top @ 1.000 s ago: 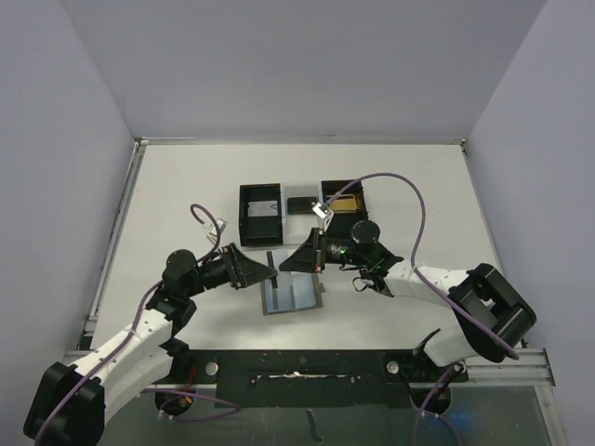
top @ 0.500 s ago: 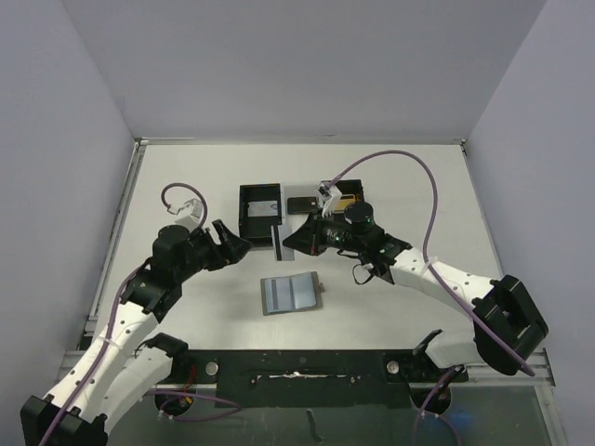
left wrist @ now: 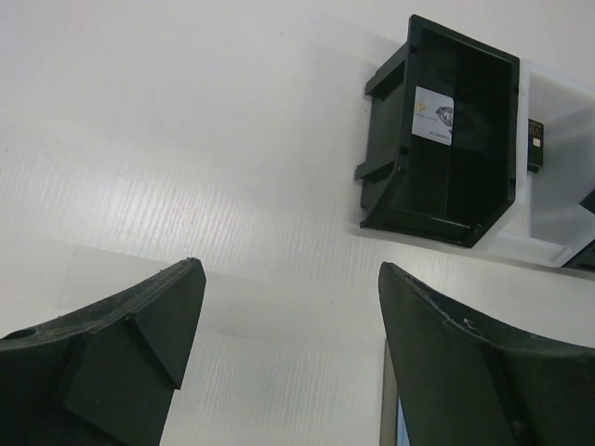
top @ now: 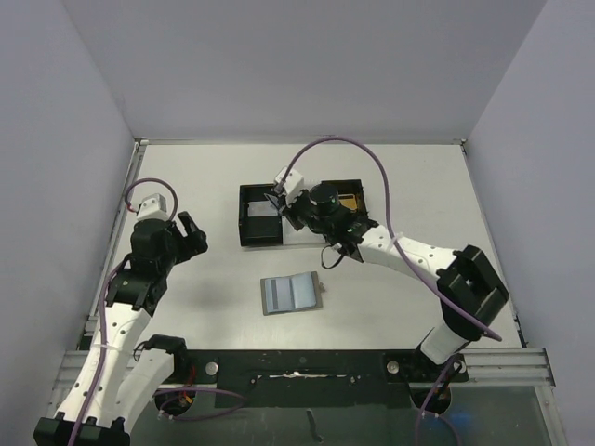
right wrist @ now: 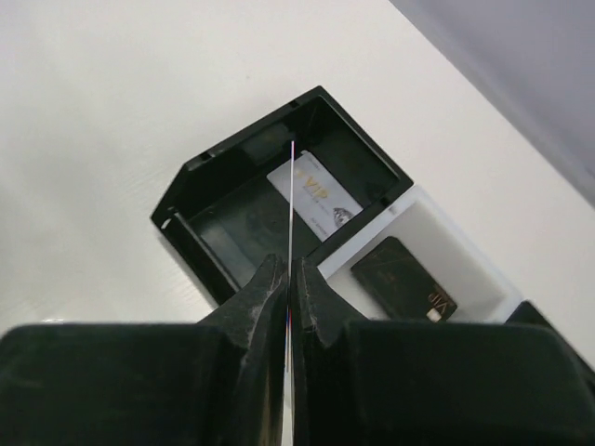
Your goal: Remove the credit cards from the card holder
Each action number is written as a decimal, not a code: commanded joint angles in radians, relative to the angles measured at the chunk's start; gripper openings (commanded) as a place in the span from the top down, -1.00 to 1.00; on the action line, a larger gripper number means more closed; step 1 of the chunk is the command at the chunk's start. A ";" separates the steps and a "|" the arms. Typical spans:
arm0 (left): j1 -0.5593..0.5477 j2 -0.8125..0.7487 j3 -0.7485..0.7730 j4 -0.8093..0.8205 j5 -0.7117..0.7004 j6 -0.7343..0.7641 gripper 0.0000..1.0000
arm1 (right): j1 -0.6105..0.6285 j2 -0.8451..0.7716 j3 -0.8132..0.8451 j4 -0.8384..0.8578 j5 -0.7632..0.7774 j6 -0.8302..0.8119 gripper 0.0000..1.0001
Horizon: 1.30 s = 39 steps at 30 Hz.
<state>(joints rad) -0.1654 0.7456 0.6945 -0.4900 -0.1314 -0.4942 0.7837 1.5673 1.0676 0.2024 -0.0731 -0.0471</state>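
Credit cards (right wrist: 315, 195) that can be counted come to three; one lies flat and face up on the floor of the left black compartment of the tray (top: 243, 218); another shows only as a thin bright line, edge-on, pinched upright between the closed fingers of the right gripper (right wrist: 284, 268), which hangs above that same compartment; from the top camera this held card is hidden behind the gripper's body.

The card holder (top: 292, 295) lies open and flat on the table (top: 186, 167) toward the near edge, well apart from both grippers; its two grey-blue panels face up, but whether any card sits in the pockets is too small to tell.

The left gripper (left wrist: 288, 269) hovers left of the tray, jaws spread, nothing between them.

The tray has three compartments, two black with one white between; one dark card (right wrist: 405, 279) lies in the white one; the right black one is partly covered by the right arm, and something yellowish (top: 347, 200) shows inside, too unclear to name.
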 commanded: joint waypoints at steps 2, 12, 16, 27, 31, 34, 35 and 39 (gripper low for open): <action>0.006 -0.024 0.010 0.064 -0.024 0.046 -0.50 | 0.027 0.126 0.184 0.013 0.005 -0.362 1.00; 0.055 -0.082 0.016 0.031 -0.130 0.012 -0.50 | 0.079 0.369 0.442 -0.124 0.199 -0.422 1.00; 0.064 -0.076 0.019 0.030 -0.120 0.015 -0.51 | 0.084 0.421 0.462 -0.109 0.237 -0.439 1.00; 0.076 -0.069 0.008 0.050 -0.065 0.028 -0.52 | 0.081 0.508 0.511 -0.109 0.258 -0.501 1.00; 0.092 -0.055 0.008 0.054 -0.052 0.032 -0.52 | 0.080 0.526 0.522 -0.104 0.257 -0.518 1.00; 0.103 -0.052 0.007 0.058 -0.042 0.031 -0.52 | 0.073 0.541 0.527 -0.092 0.243 -0.516 1.00; 0.105 -0.053 0.007 0.059 -0.041 0.031 -0.52 | 0.073 0.546 0.530 -0.092 0.237 -0.517 1.00; 0.107 -0.055 0.006 0.056 -0.044 0.031 -0.52 | 0.068 0.561 0.541 -0.087 0.232 -0.517 1.00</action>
<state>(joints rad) -0.0662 0.6979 0.6941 -0.4866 -0.1894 -0.4767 0.8631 2.1067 1.5597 0.0608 0.1646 -0.5484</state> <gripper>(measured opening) 0.751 0.028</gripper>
